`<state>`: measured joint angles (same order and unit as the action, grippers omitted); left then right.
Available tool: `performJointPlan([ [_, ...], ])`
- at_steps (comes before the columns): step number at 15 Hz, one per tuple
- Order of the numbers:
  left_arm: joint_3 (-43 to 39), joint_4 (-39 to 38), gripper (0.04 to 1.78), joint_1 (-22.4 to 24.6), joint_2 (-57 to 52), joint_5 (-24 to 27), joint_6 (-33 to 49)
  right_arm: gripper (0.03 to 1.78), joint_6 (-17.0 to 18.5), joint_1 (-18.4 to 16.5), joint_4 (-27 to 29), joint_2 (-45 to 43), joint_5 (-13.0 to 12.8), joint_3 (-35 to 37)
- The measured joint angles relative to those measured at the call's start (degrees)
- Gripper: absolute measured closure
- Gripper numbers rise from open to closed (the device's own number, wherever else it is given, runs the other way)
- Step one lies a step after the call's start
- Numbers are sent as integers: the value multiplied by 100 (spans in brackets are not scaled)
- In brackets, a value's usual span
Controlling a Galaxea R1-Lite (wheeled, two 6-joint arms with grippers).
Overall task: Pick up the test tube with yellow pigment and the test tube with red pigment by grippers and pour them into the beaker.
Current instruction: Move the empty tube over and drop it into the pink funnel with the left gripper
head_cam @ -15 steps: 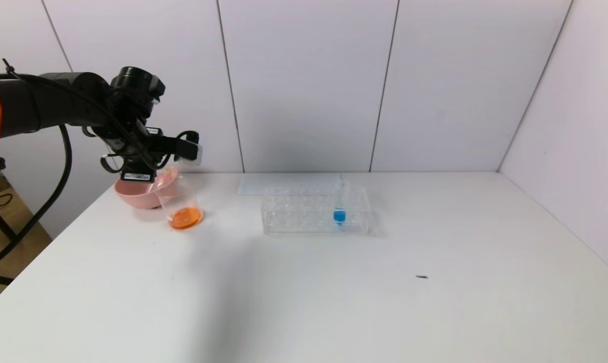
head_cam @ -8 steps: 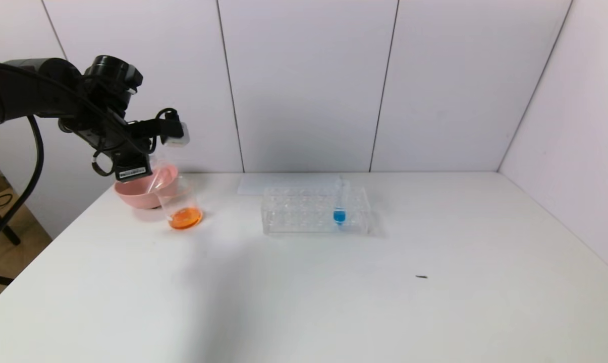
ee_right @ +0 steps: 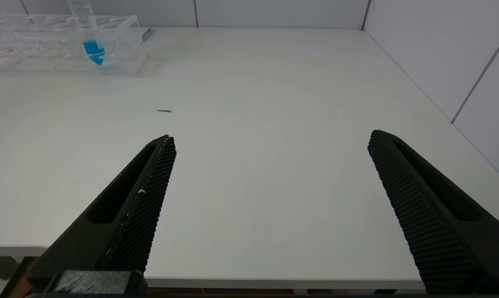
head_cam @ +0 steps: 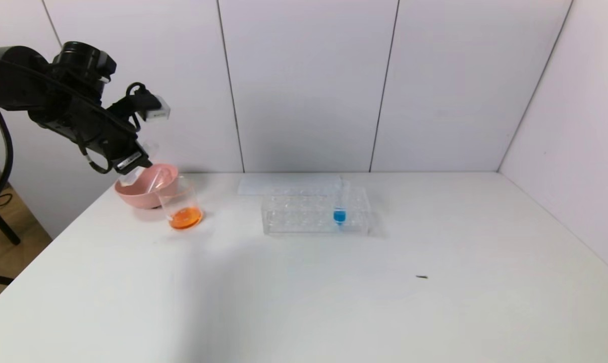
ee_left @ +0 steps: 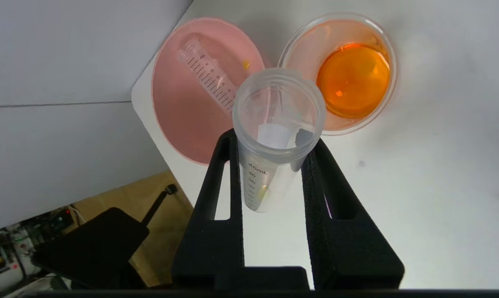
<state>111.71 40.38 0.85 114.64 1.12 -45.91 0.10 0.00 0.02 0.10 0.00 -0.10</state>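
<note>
The left pincer (ee_left: pixel 274 165) is clenched on an emptied clear test tube (ee_left: pixel 276 124), held tilted above the pink bowl (head_cam: pixel 132 194); a second empty tube (ee_left: pixel 206 76) lies inside that bowl; just beside it on the bench (head_cam: pixel 304 292), the beaker (head_cam: pixel 181 204) holds orange liquid; the right pincer (ee_right: pixel 270 182) hangs released over the near bench edge.

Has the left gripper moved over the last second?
Yes. The left gripper, shut on an emptied tube, has swung up and leftward, away from the beaker toward the pink bowl.
</note>
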Motion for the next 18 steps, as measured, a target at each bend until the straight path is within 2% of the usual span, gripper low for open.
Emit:
performJointPlan([
  [4,-268,-501,138,0,-139,85,1341,11,0,0,-2,0,0,0],
  [7,-756,-1246,138,55,-293,94,2119,11,0,0,-2,0,0,0],
  [14,-2029,-3405,138,110,-555,96,3010,11,0,0,0,0,0,2],
  [18,-2442,-4064,138,187,-599,89,3299,11,0,0,-2,0,0,2],
])
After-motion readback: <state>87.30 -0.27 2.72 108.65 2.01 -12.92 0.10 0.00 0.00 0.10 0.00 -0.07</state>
